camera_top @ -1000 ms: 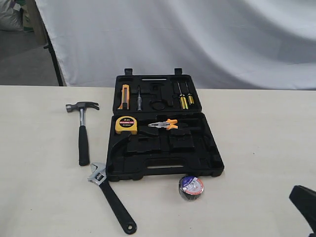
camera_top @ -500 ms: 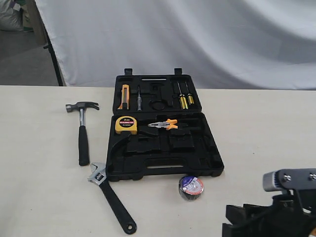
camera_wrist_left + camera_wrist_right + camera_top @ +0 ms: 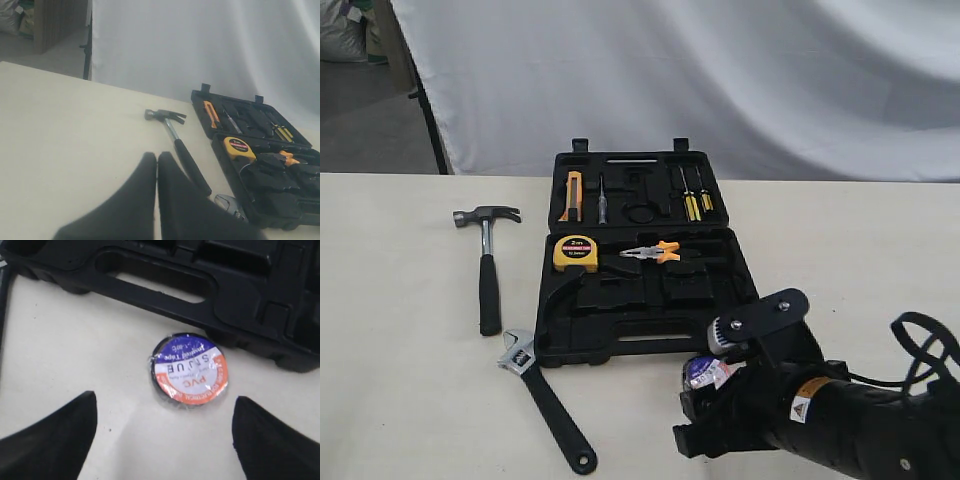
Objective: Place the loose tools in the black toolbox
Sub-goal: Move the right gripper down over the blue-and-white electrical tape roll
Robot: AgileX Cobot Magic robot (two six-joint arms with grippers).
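The black toolbox [image 3: 750, 290] lies open mid-table. Left of it lies the claw hammer [image 3: 488, 270], its head away from the front edge. The adjustable wrench [image 3: 545, 400] lies at the box's front left corner. The small tape roll [image 3: 705, 372] sits flat just in front of the box, partly covered by my right arm [image 3: 820, 410]. In the right wrist view the roll [image 3: 189, 370] lies just ahead of my open right gripper [image 3: 165, 399], and the fingers do not touch it. My left gripper [image 3: 155, 156] is shut and empty, held level above the table, well short of the hammer.
A yellow tape measure [image 3: 576, 252] and orange-handled pliers [image 3: 655, 252] lie in the box's near half. Screwdrivers and a knife sit in the far half [image 3: 630, 185]. A white cloth backdrop [image 3: 670, 80] hangs behind the table.
My right arm has come in from the lower right corner, moving left and forward over the tape roll, and now hides part of it. The tools have not moved.
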